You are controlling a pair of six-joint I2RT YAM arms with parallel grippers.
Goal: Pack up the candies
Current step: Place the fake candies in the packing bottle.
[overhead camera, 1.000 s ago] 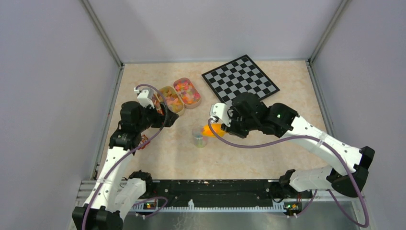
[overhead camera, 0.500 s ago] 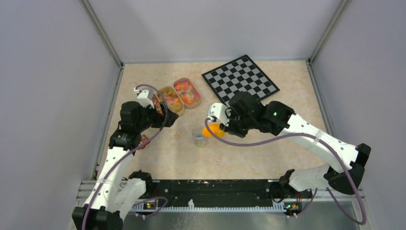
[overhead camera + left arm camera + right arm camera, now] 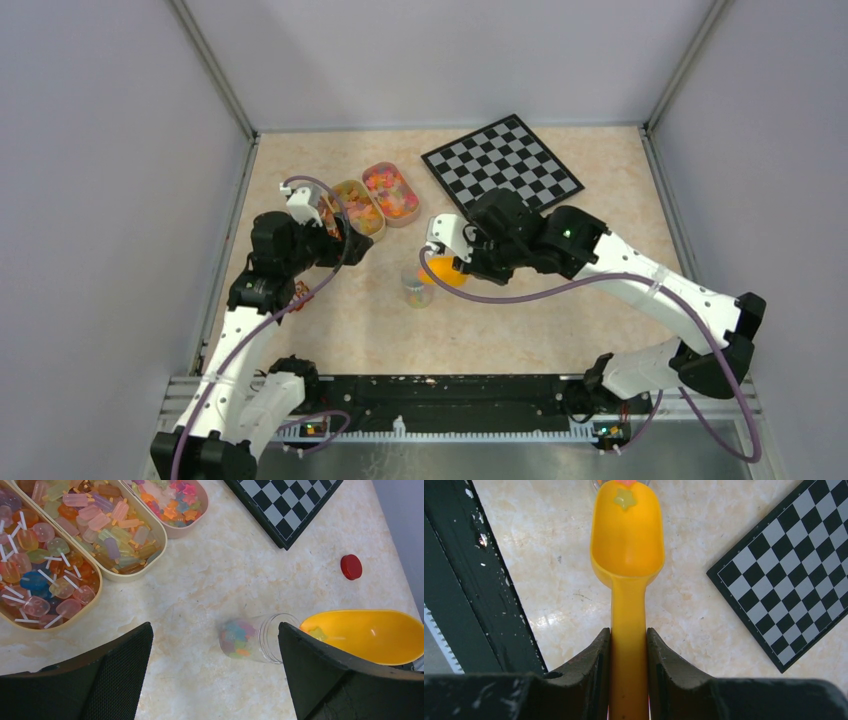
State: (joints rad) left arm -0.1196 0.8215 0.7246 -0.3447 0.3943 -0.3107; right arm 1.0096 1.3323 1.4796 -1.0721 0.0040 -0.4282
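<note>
Gripped scoop (image 3: 626, 540) by its handle in clenched right jaws, left jaws released. Set lip at jar (image 3: 252, 638) mouth, straight ahead; needed slow tilt to slide lone candy (image 3: 625, 499) in.

From above, you cannot tell the candies (image 3: 414, 294) in the jar (image 3: 415, 278) apart; they are too small. The right arm (image 3: 560, 240) hides the lid (image 3: 351, 566), which only the left wrist view shows. There the trays (image 3: 162, 532) run off the top and left edges and the chessboard (image 3: 285, 505) off the top. The right wrist view crops the jar to a sliver at its top edge, behind the scoop (image 3: 626, 535).
</note>
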